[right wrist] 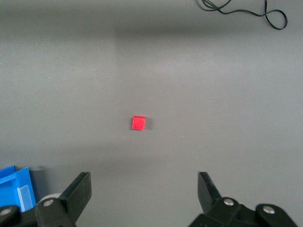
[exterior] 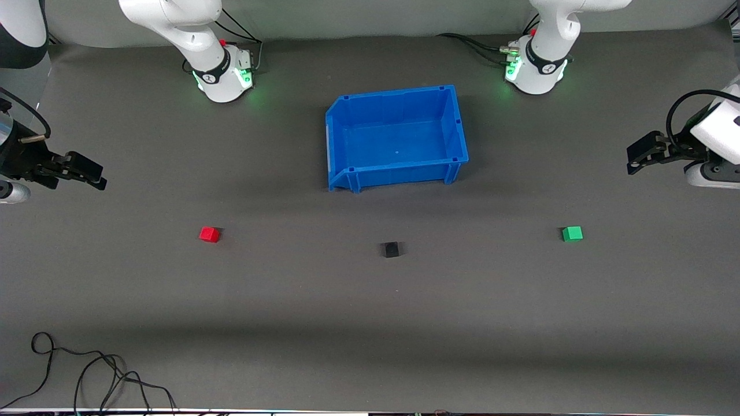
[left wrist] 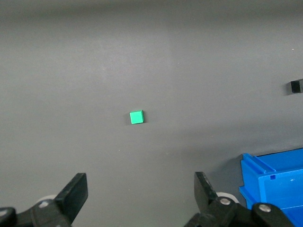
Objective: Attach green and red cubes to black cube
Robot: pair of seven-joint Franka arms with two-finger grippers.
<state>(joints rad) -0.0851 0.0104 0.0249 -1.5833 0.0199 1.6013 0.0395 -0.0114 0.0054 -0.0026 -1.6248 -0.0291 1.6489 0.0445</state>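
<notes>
The red cube (exterior: 209,234) lies on the grey table toward the right arm's end. The green cube (exterior: 572,233) lies toward the left arm's end. The black cube (exterior: 392,249) sits between them, apart from both and slightly nearer the front camera. My left gripper (exterior: 635,159) is open and empty, up in the air at its end of the table. In the left wrist view (left wrist: 140,182) the green cube (left wrist: 136,117) lies ahead of it and the black cube (left wrist: 295,86) is at the edge. My right gripper (exterior: 99,177) is open and empty; in the right wrist view (right wrist: 144,182) the red cube (right wrist: 138,123) lies ahead.
An empty blue bin (exterior: 396,136) stands mid-table, farther from the front camera than the cubes; its corner shows in both wrist views (left wrist: 274,182) (right wrist: 14,187). A black cable (exterior: 87,370) lies near the front edge toward the right arm's end.
</notes>
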